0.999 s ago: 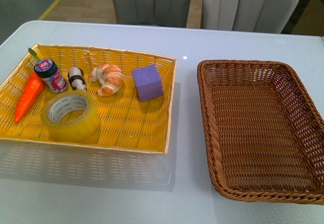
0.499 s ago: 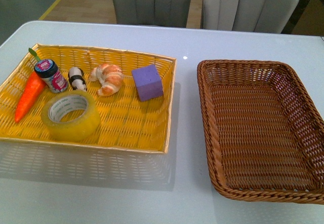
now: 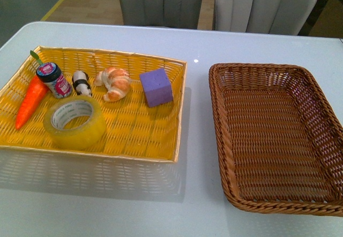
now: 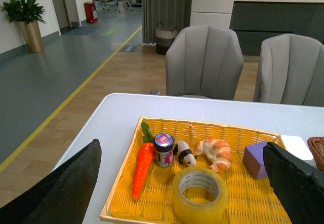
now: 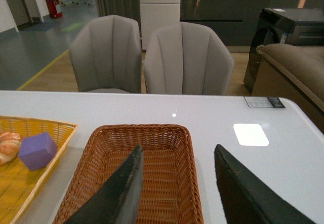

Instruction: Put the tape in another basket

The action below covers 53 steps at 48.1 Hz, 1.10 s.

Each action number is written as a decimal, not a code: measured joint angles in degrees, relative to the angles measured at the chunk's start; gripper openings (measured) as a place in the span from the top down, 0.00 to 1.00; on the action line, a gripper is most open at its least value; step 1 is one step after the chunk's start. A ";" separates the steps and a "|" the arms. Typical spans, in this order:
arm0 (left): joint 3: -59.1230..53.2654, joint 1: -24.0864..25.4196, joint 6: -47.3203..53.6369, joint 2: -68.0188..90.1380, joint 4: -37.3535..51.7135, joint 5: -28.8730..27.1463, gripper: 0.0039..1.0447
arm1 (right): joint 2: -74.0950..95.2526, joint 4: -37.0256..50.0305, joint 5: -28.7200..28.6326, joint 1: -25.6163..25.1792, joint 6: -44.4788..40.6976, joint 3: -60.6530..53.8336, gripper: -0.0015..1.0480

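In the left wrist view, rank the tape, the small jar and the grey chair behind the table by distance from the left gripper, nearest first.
1. tape: in the near part of the yellow tray, just ahead of the left gripper.
2. small jar: further back in the tray, beside the carrot.
3. grey chair: beyond the far edge of the table.

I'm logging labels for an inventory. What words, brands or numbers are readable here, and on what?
No text can be read in any view.
Printing on the inner core of the tape: too blurred to read.
Pink label on the jar: too small to read.
Dark marks on the card: unreadable.
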 joint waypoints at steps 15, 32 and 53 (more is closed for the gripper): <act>7.61 2.54 -10.88 24.76 -9.07 5.64 0.08 | -0.02 -0.02 0.00 0.00 0.00 0.00 0.13; 15.65 3.50 -6.91 77.50 30.23 6.38 0.08 | -0.04 -0.02 0.00 0.00 0.11 0.00 0.09; 26.80 -2.67 -5.66 102.31 34.10 5.33 0.08 | -0.04 -0.02 0.00 0.00 0.13 0.00 0.09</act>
